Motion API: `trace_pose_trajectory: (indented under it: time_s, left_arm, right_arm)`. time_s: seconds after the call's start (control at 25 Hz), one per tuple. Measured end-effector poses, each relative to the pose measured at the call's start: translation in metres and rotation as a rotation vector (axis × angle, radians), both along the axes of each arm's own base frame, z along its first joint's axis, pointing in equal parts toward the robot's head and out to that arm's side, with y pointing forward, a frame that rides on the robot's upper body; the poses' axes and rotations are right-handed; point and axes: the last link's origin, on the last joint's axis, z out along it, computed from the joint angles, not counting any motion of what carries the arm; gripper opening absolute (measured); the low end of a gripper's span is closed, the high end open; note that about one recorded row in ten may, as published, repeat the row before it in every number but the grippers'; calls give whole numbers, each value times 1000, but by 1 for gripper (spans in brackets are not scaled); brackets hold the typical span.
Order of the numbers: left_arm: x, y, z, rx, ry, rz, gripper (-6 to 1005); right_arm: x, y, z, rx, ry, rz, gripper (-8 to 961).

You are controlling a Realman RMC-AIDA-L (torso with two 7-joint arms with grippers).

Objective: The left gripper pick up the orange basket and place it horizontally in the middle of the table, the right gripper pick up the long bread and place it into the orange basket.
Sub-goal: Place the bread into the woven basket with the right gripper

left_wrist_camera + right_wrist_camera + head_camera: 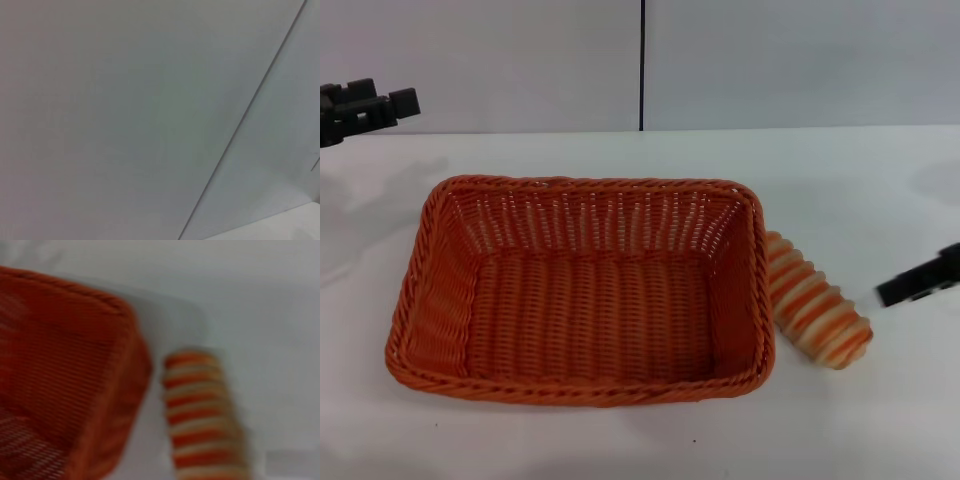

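The orange basket (430, 300) lies lengthwise across the middle of the white table (860, 180), empty inside. The long bread (815, 303), cream with orange stripes, lies on the table right against the basket's right side. In the head view my right gripper (918, 280) shows as a black tip at the right edge, just right of the bread and apart from it. My left gripper (365, 107) hangs at the far left, behind the basket and away from it. The right wrist view shows the basket's corner (75, 380) and the bread (202, 415) beside it.
A grey wall with a dark vertical seam (642, 65) stands behind the table. The left wrist view shows that wall, its seam (240, 120) and a bit of the white tabletop. Bare tabletop lies behind the basket and to the right of the bread.
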Motion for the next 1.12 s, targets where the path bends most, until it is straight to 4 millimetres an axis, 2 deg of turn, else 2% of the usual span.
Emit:
trace_pose_trajectory:
  time_s: [0.28,0.68,1.12]
  left_arm:
    - [-3,-3,3,6,9,2,842]
    - [-7,-3,8,14,19,10,842]
    - [-9,-5,8,14,19,16,842]
  right_arm:
    - [4,7,-30,-35,43,-49,576]
    - [-4,11,-48,-91,-65,-45,573]
    - [0,16,-62,-96,-91,-53,570]
